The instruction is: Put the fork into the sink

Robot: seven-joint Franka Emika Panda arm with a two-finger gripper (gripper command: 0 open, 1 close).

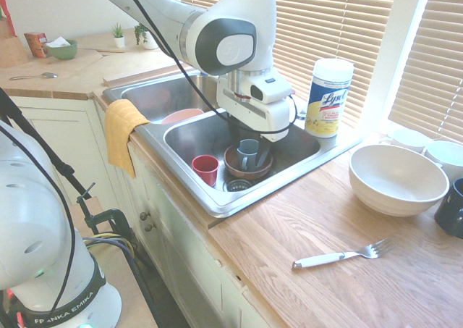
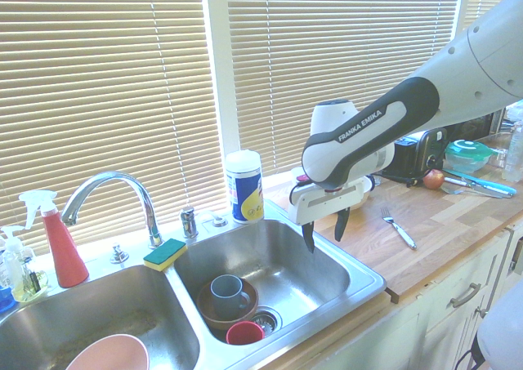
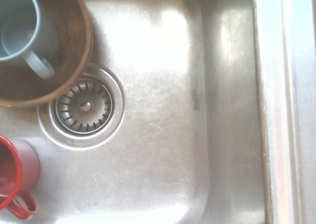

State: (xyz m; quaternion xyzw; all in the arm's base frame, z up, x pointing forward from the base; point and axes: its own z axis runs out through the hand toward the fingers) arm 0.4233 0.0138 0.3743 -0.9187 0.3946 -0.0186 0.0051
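My hand (image 2: 324, 231) hangs over the near basin of the sink (image 2: 359, 292), pointing straight down, fingers (image 2: 308, 236) spread apart and holding nothing. The fork (image 1: 340, 256) — white handle, silver tines — lies flat on the wooden table (image 1: 362, 292) beside the sink, well apart from my hand and just in front of a large white bowl (image 1: 396, 178). Below me in the basin a grey mug (image 3: 22, 28) sits inside a brown bowl (image 3: 74, 61) whose rim overlaps the edge of the round drain (image 3: 84, 106), and a red cup (image 3: 15, 177) stands near it. A tub of wipes (image 1: 329, 96) stands on the sink's far rim — a yellow cloth (image 1: 123, 132) drapes over its front edge.
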